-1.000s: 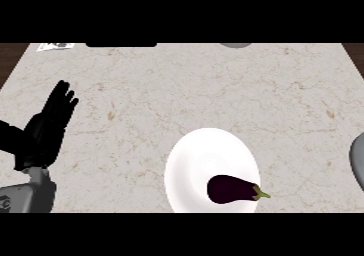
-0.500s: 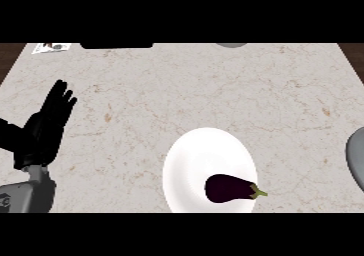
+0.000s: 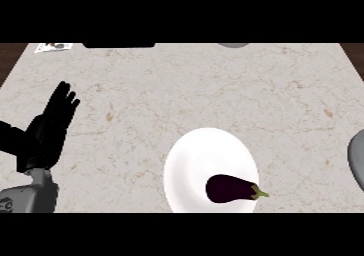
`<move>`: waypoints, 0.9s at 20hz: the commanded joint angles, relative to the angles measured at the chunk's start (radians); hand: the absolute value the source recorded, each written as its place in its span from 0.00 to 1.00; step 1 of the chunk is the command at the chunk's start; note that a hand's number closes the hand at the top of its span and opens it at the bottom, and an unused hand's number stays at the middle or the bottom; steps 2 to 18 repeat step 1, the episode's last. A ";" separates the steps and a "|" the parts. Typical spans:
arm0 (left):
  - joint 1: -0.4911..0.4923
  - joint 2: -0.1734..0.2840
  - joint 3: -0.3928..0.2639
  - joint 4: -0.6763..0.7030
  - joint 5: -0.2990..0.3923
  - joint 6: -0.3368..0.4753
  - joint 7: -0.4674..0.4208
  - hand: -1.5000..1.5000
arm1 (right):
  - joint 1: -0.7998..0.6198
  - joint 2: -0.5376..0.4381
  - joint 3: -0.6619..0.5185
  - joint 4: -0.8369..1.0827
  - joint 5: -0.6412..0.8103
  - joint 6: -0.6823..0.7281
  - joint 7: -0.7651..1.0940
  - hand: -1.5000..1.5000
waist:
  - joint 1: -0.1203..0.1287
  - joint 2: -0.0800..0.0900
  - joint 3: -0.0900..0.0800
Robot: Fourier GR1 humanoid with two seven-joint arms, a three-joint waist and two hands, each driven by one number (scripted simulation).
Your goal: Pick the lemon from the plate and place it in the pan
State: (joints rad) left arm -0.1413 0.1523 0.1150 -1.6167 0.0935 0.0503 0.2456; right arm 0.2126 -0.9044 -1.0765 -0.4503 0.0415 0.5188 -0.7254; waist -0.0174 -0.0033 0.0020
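Observation:
A white plate [image 3: 203, 155] lies on the marble counter, low and centre in the head view. On its lower right part rests a dark purple eggplant [image 3: 229, 188] with a green stem pointing right; no lemon shows. The grey curved edge of the pan [image 3: 361, 157] shows at the right border. My left hand [image 3: 46, 131] stands at the left, fingers straight and up, thumb spread to the left, well away from the plate, holding nothing. The right hand is out of view.
A dark object [image 3: 118, 45] and a small patterned item [image 3: 53, 47] lie along the counter's far edge at the left. A grey rounded object [image 3: 233, 45] sits at the far edge near the middle.

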 commanded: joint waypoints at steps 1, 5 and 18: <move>0.001 0.003 0.009 0.012 0.009 -0.009 -0.001 0.50 | -0.009 0.052 0.037 -0.015 -0.006 0.081 -0.130 0.00 | 0.011 0.002 -0.001; 0.001 0.003 0.009 0.012 0.009 -0.009 -0.001 0.50 | -0.009 0.052 0.037 -0.015 -0.006 0.081 -0.130 0.00 | 0.011 0.002 -0.001; 0.001 0.003 0.009 0.012 0.009 -0.009 -0.001 0.50 | -0.009 0.052 0.037 -0.015 -0.006 0.081 -0.130 0.00 | 0.011 0.002 -0.001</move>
